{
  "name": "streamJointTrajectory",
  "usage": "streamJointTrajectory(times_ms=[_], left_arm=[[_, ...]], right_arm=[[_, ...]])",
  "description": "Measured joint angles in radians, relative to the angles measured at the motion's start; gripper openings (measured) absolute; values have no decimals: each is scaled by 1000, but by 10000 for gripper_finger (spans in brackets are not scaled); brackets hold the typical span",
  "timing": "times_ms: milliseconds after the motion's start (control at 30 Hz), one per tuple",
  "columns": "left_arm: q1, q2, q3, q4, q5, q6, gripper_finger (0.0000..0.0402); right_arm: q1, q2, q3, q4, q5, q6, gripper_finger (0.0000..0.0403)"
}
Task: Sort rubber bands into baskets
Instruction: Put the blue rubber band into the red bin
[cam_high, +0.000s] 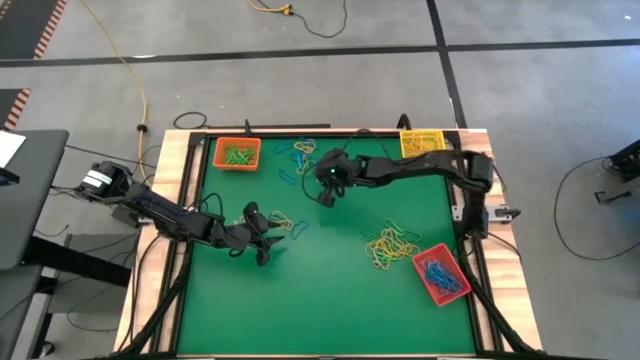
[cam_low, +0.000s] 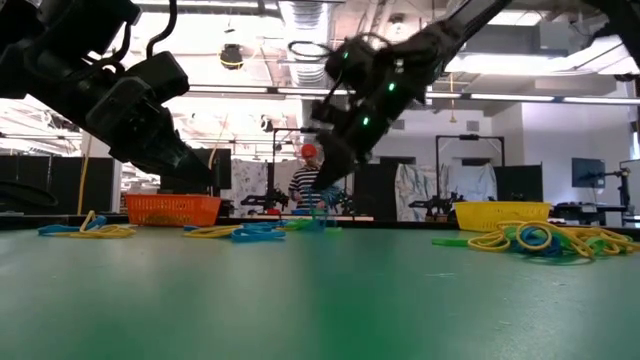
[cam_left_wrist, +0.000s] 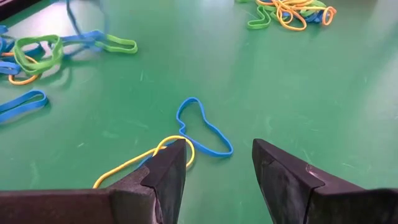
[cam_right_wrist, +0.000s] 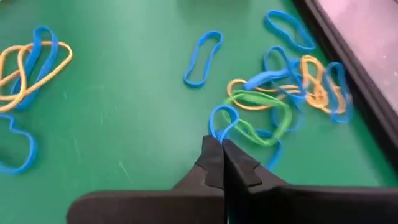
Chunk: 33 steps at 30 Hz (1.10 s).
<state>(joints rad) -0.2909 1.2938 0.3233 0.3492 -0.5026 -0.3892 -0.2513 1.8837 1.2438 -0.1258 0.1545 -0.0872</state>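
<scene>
Rubber bands in blue, yellow and green lie loose on the green table (cam_high: 330, 300): a cluster at the far middle (cam_high: 300, 152), a yellow heap (cam_high: 390, 245), and a few by my left gripper. My right gripper (cam_right_wrist: 217, 144) is shut on a blue rubber band (cam_right_wrist: 222, 119) beside a tangle of blue, green and yellow bands (cam_right_wrist: 280, 99). My left gripper (cam_left_wrist: 217, 149) stands open low over the table, with a blue band (cam_left_wrist: 202, 127) lying just ahead of its fingers. The orange basket (cam_high: 237, 153) holds green bands, the red basket (cam_high: 441, 273) holds blue ones, and the yellow basket (cam_high: 422, 141) stands at the far edge. My right gripper pinches one end of the blue band's loop (cam_right_wrist: 217, 132) between its two fingertips, slanting down from the table's right. The rest of the loop reaches ahead of the fingers toward the tangle. Whether it is clear of the table I cannot tell.
A yellow band (cam_left_wrist: 134, 163) runs along the table past my left gripper's finger. More blue and green bands (cam_left_wrist: 37, 53) lie farther off toward the orange basket. The near half of the table shows bare green cloth. A raised wooden rim (cam_high: 170, 230) frames the table.
</scene>
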Motion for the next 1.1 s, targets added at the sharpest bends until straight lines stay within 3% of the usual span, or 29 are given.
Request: streamJointTrajectory(times_ms=[400,600,1100], left_arm=[[0,0,0,0,1,0,174],[0,0,0,0,1,-2,174],[0,0,0,0,3,-15,174]], right_arm=[[114,-262,0,-268,-19,9,14],[164,-299,0,-358,-54,62,23],[235,-293,-38,-406,-50,122,170]])
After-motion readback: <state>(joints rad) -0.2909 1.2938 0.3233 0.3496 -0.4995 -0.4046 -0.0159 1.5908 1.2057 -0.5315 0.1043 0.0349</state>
